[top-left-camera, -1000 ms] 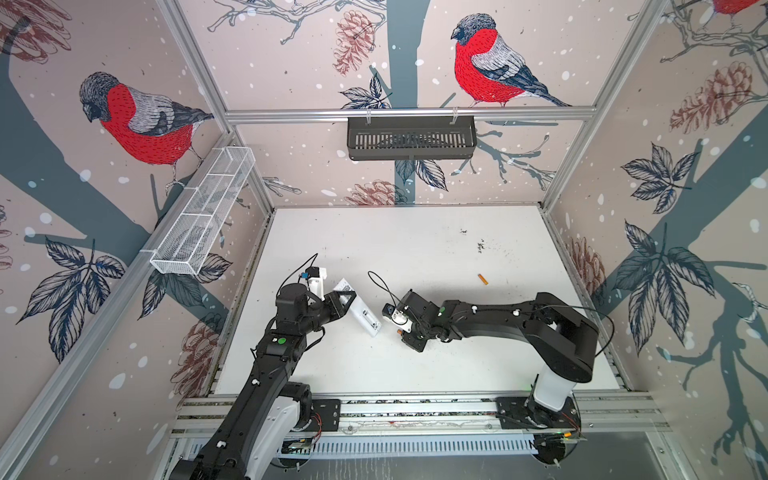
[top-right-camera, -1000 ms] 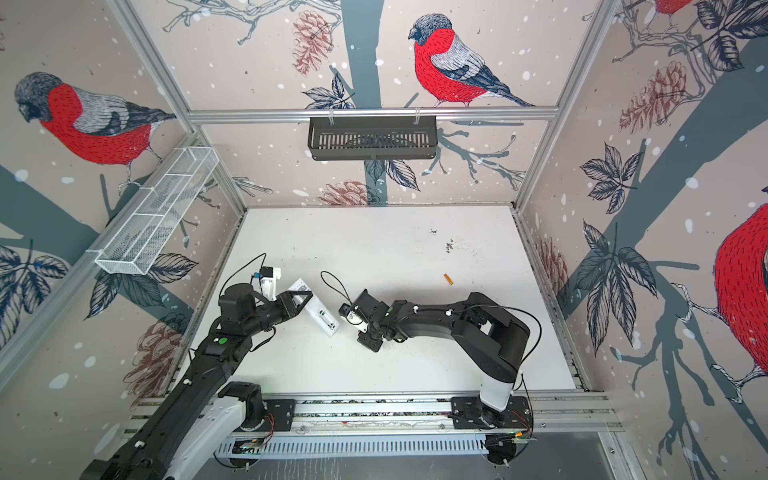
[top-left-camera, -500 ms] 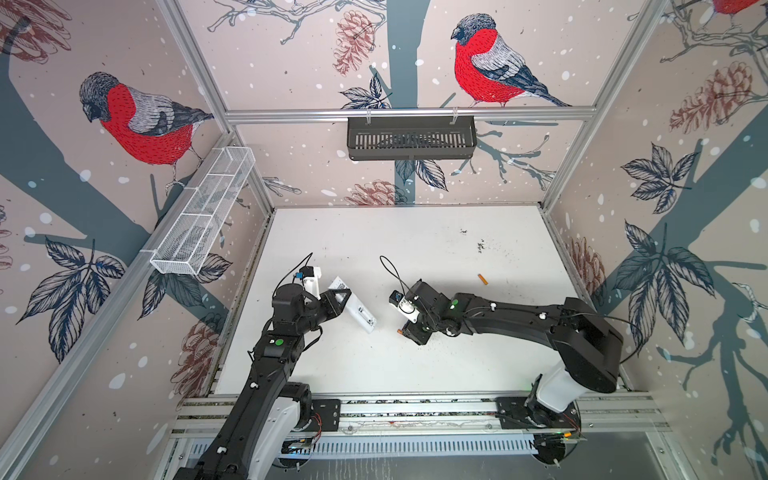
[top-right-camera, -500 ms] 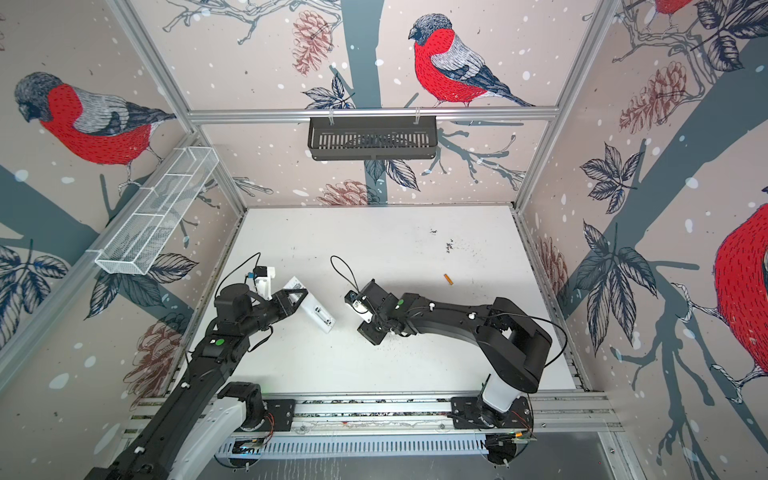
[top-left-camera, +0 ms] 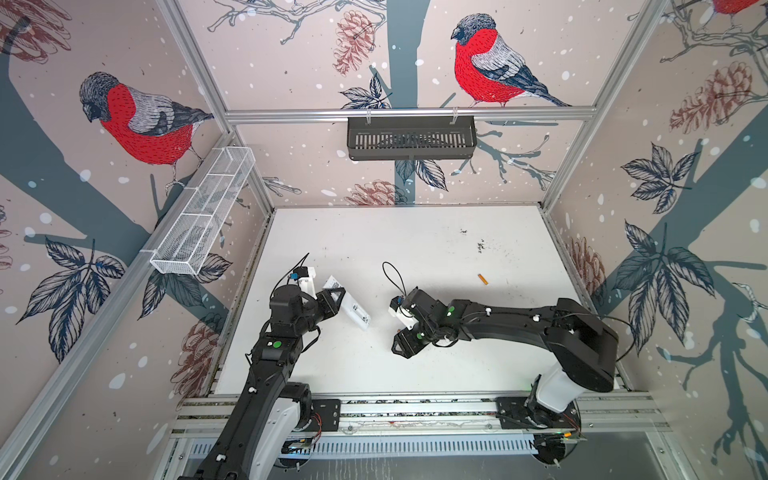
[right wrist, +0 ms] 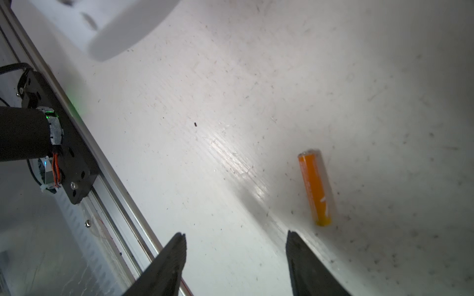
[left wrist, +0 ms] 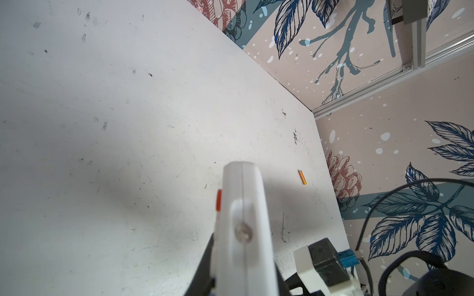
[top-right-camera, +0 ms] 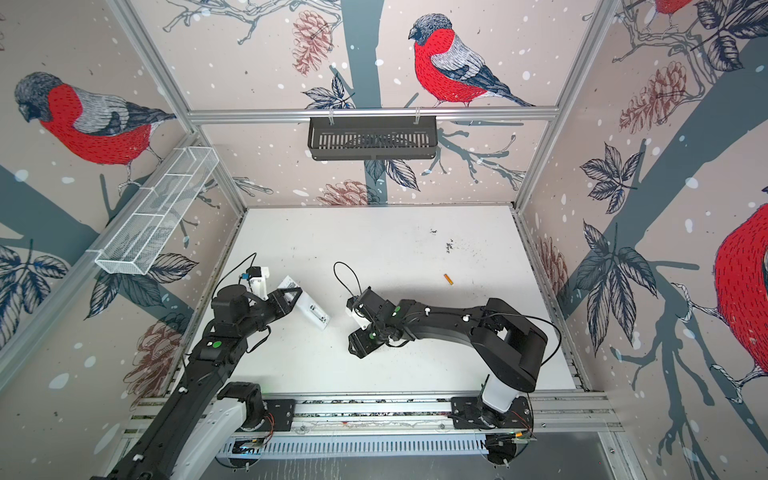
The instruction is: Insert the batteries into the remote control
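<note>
Fingers apart and empty, the right gripper [right wrist: 235,233] hangs with a battery [right wrist: 315,187] flat on the table [right wrist: 230,77] just off one tip, so best to centre over its middle, straddle it crosswise, then pinch, while the left gripper [top-left-camera: 337,296] clamps the remote [top-left-camera: 356,312], held up at a tilt

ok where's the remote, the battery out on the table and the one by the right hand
remote control [top-left-camera: 355,311]: in a top view, middle of its white body
far battery [top-left-camera: 482,279]: in a top view, middle of its orange body
near battery [right wrist: 315,187]: right wrist view, middle of its orange body
</note>
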Controlling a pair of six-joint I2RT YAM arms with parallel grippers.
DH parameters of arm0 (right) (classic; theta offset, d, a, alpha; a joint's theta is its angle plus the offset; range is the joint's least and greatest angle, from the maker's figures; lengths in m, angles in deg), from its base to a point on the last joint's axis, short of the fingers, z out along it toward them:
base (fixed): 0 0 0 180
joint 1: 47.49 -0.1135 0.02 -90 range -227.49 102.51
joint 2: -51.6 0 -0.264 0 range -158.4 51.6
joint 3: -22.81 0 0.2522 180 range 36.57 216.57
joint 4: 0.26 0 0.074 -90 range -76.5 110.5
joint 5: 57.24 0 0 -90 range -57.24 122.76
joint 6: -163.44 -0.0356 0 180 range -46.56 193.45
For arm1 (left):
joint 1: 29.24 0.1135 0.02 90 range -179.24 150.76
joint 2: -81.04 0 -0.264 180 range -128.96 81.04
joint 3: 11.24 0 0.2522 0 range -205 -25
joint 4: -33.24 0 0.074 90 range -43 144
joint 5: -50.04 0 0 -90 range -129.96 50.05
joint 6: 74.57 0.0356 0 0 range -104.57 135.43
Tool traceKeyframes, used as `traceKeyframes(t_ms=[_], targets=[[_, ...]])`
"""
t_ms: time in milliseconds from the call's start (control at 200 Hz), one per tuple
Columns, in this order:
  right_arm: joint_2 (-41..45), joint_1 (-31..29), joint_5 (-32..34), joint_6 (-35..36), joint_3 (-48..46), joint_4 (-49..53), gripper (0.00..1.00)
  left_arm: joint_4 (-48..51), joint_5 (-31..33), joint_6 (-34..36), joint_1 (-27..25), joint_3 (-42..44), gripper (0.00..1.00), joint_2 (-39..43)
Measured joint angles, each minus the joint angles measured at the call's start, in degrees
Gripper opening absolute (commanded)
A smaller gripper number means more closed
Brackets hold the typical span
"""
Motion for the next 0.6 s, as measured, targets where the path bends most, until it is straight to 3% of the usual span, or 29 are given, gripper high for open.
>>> traceKeyframes(t_ms=[295, 600], targets=[[0.55, 0.00, -0.22, -13.79, -1.97, -4.59, 0.73, 1.38, 1.44, 0.02, 0.00, -0.28, 0.00, 1.01], [0.11, 2.21, 1.40, -19.76, -5.77, -7.28, 0.73, 1.40, 2.43, 0.02, 0.04, -0.33, 0.00, 1.68]])
